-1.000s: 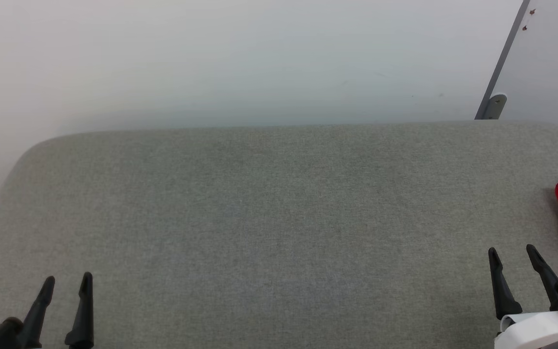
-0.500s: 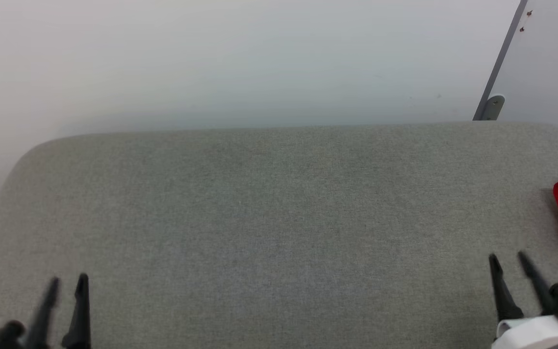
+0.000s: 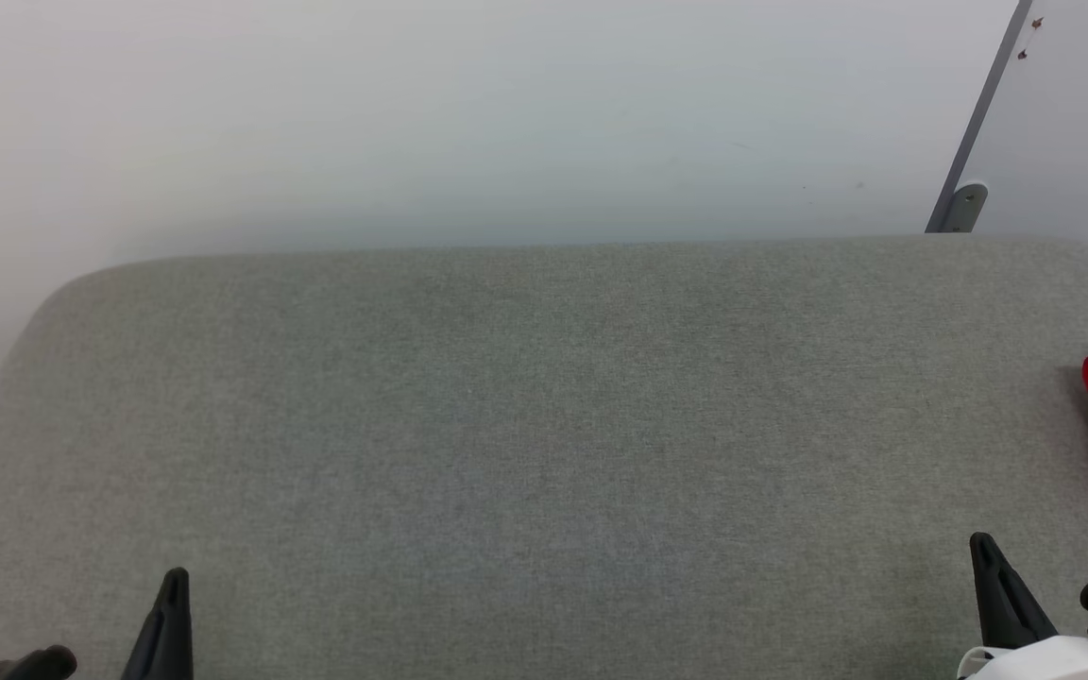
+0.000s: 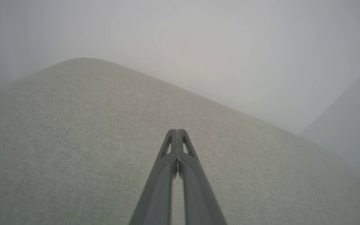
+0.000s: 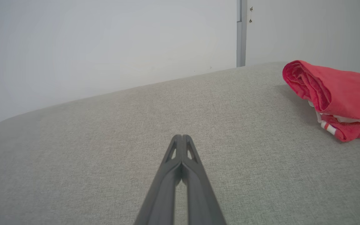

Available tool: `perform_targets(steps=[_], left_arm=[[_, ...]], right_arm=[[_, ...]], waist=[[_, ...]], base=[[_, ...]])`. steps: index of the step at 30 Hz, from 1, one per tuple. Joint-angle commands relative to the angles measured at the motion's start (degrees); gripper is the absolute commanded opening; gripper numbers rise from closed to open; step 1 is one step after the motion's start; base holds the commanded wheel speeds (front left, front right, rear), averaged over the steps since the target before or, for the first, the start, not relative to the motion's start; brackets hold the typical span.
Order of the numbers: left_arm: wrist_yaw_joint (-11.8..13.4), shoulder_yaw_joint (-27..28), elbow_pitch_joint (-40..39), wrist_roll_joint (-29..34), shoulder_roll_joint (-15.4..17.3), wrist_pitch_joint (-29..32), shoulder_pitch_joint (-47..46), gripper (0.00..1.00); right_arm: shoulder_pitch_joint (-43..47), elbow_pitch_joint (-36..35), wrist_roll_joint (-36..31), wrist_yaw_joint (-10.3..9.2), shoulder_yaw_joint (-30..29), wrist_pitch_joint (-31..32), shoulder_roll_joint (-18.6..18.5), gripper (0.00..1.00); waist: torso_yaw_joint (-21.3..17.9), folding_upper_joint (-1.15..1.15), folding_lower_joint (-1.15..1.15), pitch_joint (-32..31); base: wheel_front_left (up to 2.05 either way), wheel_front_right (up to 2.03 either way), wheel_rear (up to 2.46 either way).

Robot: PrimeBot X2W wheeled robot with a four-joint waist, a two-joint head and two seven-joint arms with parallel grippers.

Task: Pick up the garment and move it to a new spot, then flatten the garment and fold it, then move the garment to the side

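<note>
At the near edge the left hand point(image 4: 177, 131) is closed tight and holds nothing; the right hand point(image 5: 182, 136) is the same: closed, empty; both point across the grey fabric counter point(image 3: 544, 425); further on, to the right of the right hand and well apart from it, the red jersey shirt point(image 5: 339, 93) lies folded on the counter, with red-and-white striped trim showing at its lower edge; behind stands a pale wall point(image 3: 506, 113).
</note>
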Motion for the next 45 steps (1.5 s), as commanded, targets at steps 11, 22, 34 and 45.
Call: perform_targets(steps=[11, 22, 34, 45], left_arm=[[-0.06, 0.78, -0.33, -9.73, -1.37, 3.05, -3.22, 0.00], [-0.08, 0.98, -0.03, -16.55, -2.88, 5.32, -4.57, 0.00], [-0.11, 1.22, 0.29, -23.80, -4.51, 7.78, -6.00, 0.00], [-0.14, 1.41, 0.56, -29.69, -5.84, 9.76, -7.18, 0.00]], right_arm=[[-2.02, -2.13, 12.36, -0.02, -1.04, 2.90, 0.83, 0.00], [-2.49, -2.84, 21.10, -0.02, -1.63, 5.09, 1.68, 0.00], [-2.99, -3.55, 30.26, -0.03, -2.28, 7.45, 2.57, 0.00], [-3.35, -4.12, 37.85, -0.04, -2.85, 9.42, 3.32, 0.00]], waist=[[0.26, 0.00, 0.00, 0.24], [0.48, 0.00, 0.00, 0.45], [0.74, 0.00, 0.00, 0.69], [0.98, 0.00, 0.00, 0.92]], base=[[0.00, 0.00, 0.00], [0.00, 0.00, 0.00], [0.00, 0.00, 0.00], [0.00, 0.00, 0.00]])
